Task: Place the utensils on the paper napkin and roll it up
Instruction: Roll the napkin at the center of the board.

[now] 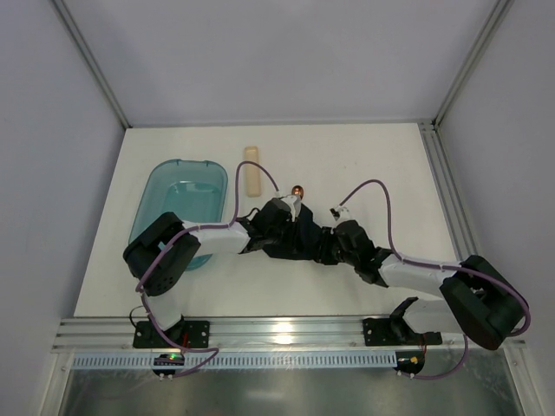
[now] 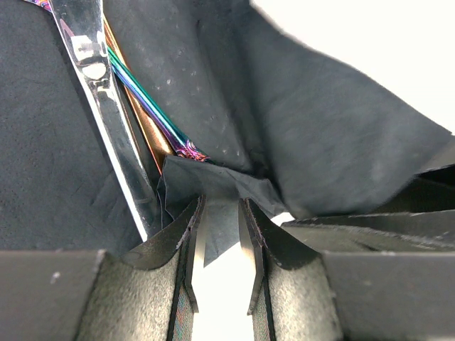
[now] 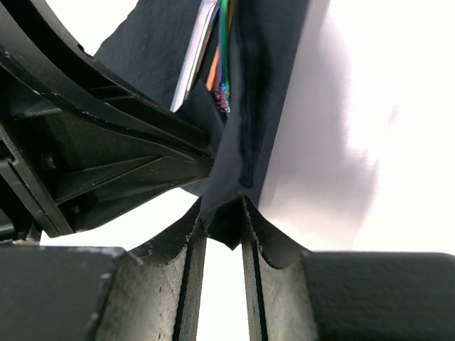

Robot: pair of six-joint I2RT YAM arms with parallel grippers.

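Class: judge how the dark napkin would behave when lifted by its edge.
Probably floppy: the napkin creases and folds near the left gripper. Likely light and tear-prone: it looks thin at the right gripper.

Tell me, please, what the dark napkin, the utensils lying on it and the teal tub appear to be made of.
The paper napkin looks like thin matte paper, creasing sharply. The utensils look like polished metal, mirror-silver, copper and rainbow-tinted, with hard highlights. The tub is probably glossy translucent plastic: the table shows through.
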